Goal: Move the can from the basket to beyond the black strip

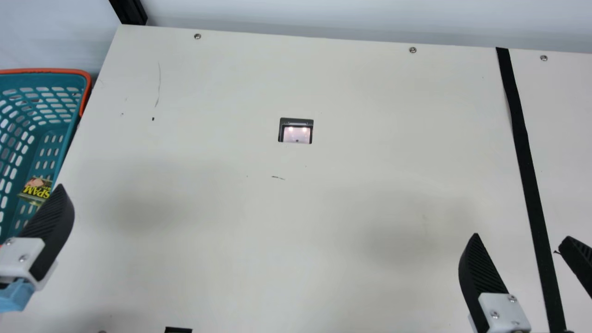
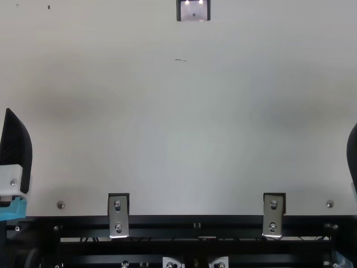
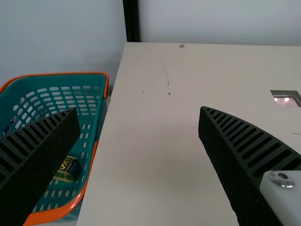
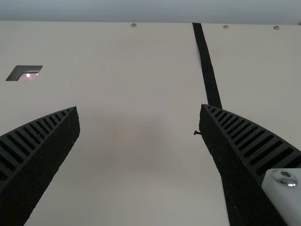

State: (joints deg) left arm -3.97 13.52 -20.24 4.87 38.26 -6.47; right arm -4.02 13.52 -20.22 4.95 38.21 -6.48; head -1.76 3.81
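At the main view's left, the can [image 1: 37, 188], with a yellow and dark green label, lies in the teal basket [image 1: 27, 80]. My left gripper [image 1: 54, 224] is near the basket's right side there. In the left wrist view, one finger of the open left gripper [image 3: 138, 109] partly covers the can [image 3: 69, 168] inside the basket [image 3: 56, 74]. Over the table by the black strip [image 1: 529, 175] hangs my right gripper [image 1: 521, 237], its fingers wide apart and nothing between them. The right wrist view has the open right gripper [image 4: 139, 107] and the strip [image 4: 207, 66], partly behind one finger.
The cream table [image 1: 222, 129] has a small rectangular recess [image 1: 296, 131] near its middle. Screws dot the far edge, with a pale wall behind. A dark post [image 1: 129, 11] stands at the far left corner. Metal brackets [image 2: 119, 216] sit along the near edge in the top view.
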